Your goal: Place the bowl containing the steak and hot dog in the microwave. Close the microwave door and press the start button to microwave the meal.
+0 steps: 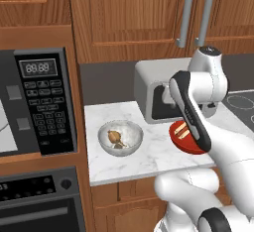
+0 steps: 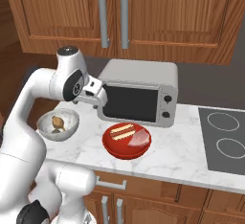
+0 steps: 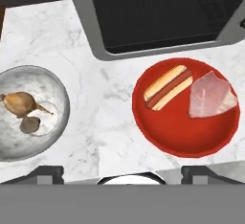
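The red bowl [image 2: 125,147] sits on the marble counter in front of the silver toaster oven. The hot dog [image 2: 121,132] lies in its left half and the pink steak [image 2: 140,138] in its right. The hand view looks straight down on the bowl [image 3: 191,132], the hot dog [image 3: 167,86] and the steak [image 3: 210,96]. My gripper [image 3: 122,174] hangs open above the counter, left of the bowl, with nothing between its fingertips [image 3: 47,172]. The black microwave [image 1: 44,102] stands at far left, showing its keypad and a strip of white cavity. Its door is out of view.
A pale grey bowl [image 1: 120,138] with a brown lump stands left of the red bowl. The silver toaster oven [image 2: 139,98] is against the wall behind both. A cooktop [image 2: 225,139] lies to the right, and an oven [image 1: 39,201] sits under the microwave.
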You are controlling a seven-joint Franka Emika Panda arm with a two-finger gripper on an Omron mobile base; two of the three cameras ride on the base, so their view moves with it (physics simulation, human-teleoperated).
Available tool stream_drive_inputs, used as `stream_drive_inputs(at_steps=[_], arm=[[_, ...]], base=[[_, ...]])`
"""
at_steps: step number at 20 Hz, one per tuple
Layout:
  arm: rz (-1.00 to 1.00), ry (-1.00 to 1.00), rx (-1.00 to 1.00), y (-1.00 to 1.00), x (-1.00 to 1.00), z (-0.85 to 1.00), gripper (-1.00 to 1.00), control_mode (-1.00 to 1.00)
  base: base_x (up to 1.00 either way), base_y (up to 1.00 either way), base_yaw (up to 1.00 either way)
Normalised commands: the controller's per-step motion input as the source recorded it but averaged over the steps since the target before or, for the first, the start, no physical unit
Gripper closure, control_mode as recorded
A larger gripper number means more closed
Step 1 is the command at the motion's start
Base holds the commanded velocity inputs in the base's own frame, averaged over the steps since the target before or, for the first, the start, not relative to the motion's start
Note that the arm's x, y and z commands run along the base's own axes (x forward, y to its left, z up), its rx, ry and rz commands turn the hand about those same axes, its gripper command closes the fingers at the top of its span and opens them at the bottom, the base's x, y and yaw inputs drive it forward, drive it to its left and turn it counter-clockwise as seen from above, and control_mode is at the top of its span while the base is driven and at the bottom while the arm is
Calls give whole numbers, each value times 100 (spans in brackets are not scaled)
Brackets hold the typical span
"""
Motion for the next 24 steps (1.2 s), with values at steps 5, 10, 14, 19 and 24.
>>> stream_drive_inputs(at_steps=[5,10,14,19,24], arm=[[-18,-7,7,-57,-15,-45,-100,-100],[-28,-5,5,-71,-10,-56,-100,-100],[-25,-4,5,-62,-33,-35,-100,-100],[-15,0,3,-51,-33,-7,-100,-100],[-8,0,4,-60,-18,-3,-100,-100]], base=[[0,0,0],[0,0,0],[0,0,0],[0,0,0],[0,0,0]])
